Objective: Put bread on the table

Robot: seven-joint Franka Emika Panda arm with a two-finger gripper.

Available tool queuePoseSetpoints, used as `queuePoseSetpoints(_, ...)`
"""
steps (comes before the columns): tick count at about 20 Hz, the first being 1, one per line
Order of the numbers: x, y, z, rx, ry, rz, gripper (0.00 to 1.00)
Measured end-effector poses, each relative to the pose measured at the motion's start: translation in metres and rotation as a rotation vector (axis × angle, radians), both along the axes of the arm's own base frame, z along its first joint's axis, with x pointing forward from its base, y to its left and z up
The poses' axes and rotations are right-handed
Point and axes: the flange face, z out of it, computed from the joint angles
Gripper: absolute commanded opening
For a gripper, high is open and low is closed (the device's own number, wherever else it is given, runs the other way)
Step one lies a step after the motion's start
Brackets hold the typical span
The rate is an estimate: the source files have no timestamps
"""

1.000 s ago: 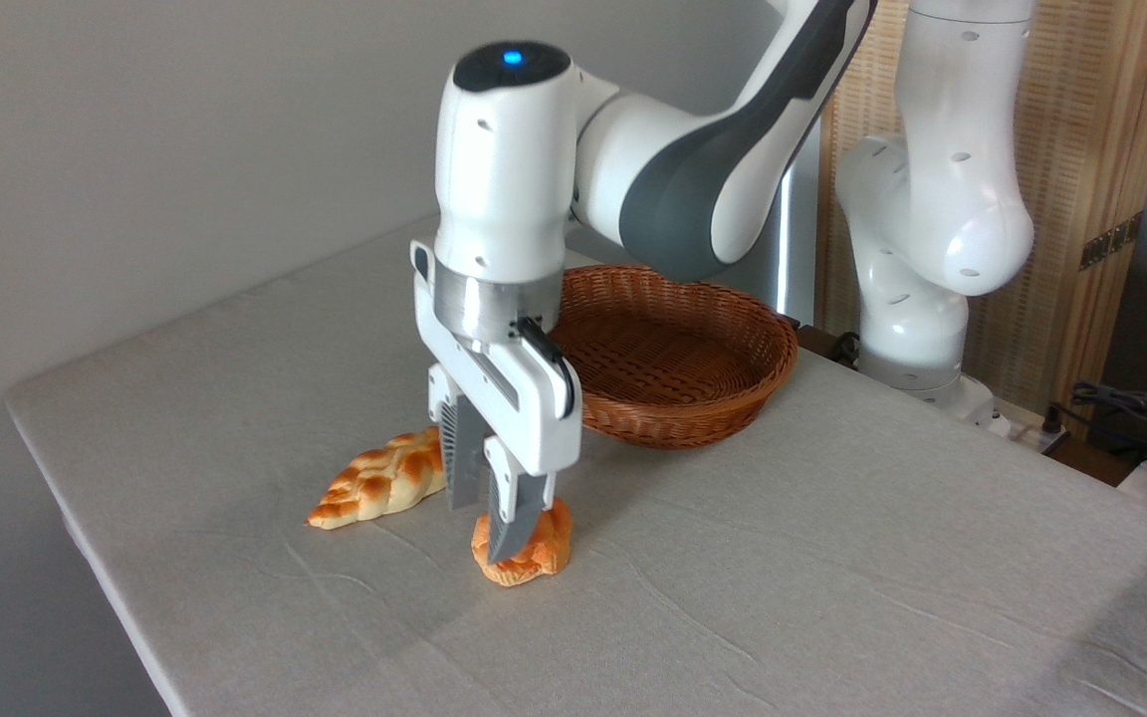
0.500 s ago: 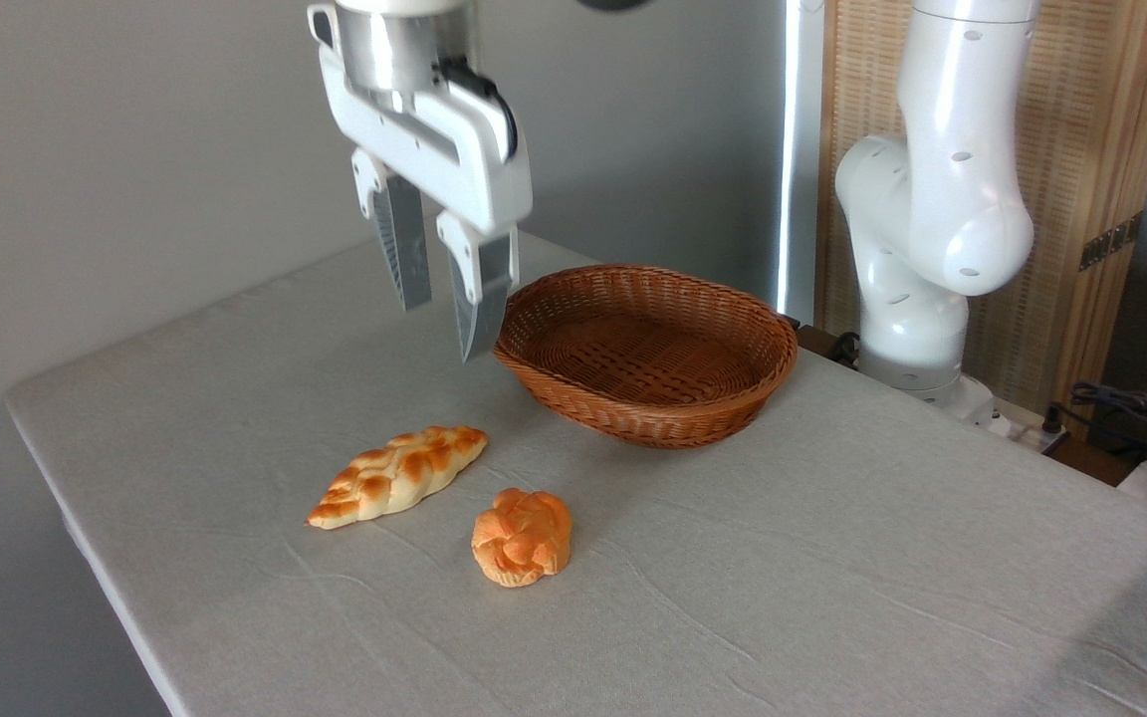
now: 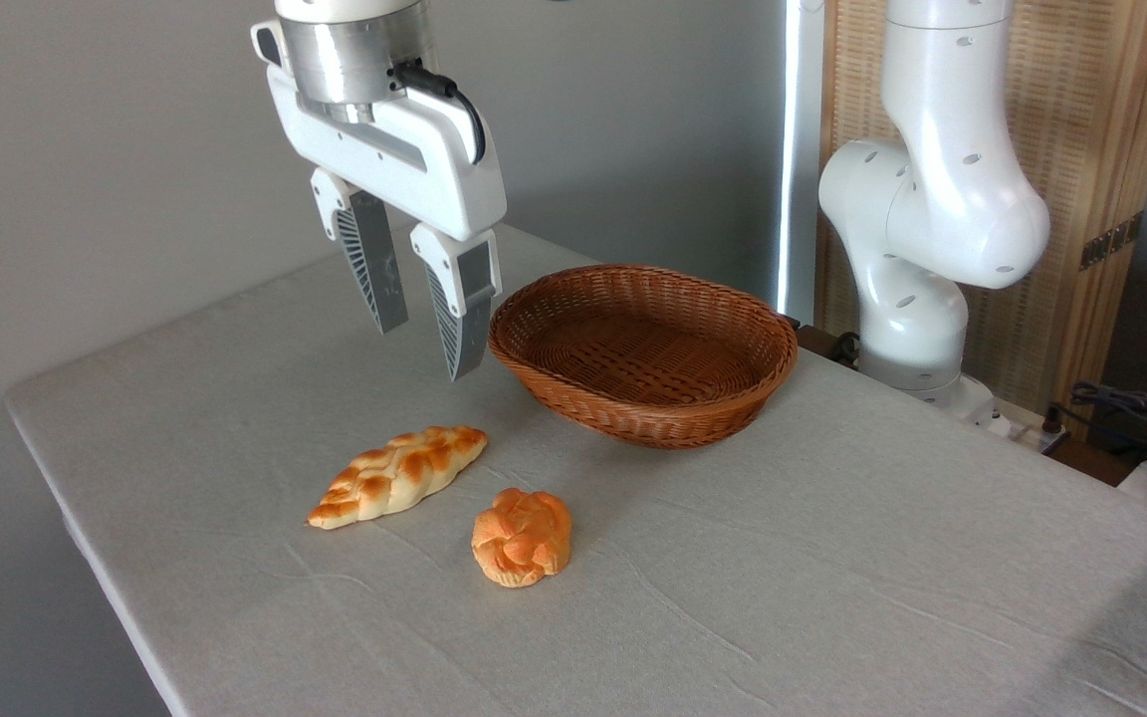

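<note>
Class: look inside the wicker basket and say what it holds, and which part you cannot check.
The wicker basket shows only its bare woven floor; nothing lies in it. Its near wall hides a strip of the floor behind it.

A plain grey wall (image 3: 115,149) fills the left and back of the room. At the right stands a pale wooden slatted screen (image 3: 1091,129) with a bright vertical strip of light (image 3: 798,159) beside it, and dark cables (image 3: 1131,413) lie low at the far right.
</note>
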Motion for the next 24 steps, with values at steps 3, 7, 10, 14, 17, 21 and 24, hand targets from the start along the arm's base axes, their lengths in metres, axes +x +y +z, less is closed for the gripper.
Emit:
queuePoseSetpoints(3, 0.005, 0.002, 0.004, 0.010, -0.012, 0.002, 1.00)
queuePoseSetpoints(7, 0.004, -0.014, 0.005, 0.029, -0.016, -0.031, 1.00)
queuePoseSetpoints(10, 0.003, -0.019, 0.005, 0.046, -0.018, -0.043, 1.00)
queuePoseSetpoints(14, 0.003, -0.016, 0.005, 0.047, -0.017, -0.040, 1.00)
queuePoseSetpoints(17, 0.004, -0.014, 0.004, 0.076, -0.018, -0.041, 1.00)
queuePoseSetpoints(21, 0.004, -0.012, 0.004, 0.098, -0.020, -0.043, 1.00)
queuePoseSetpoints(24, 0.004, -0.011, 0.004, 0.098, -0.021, -0.042, 1.00)
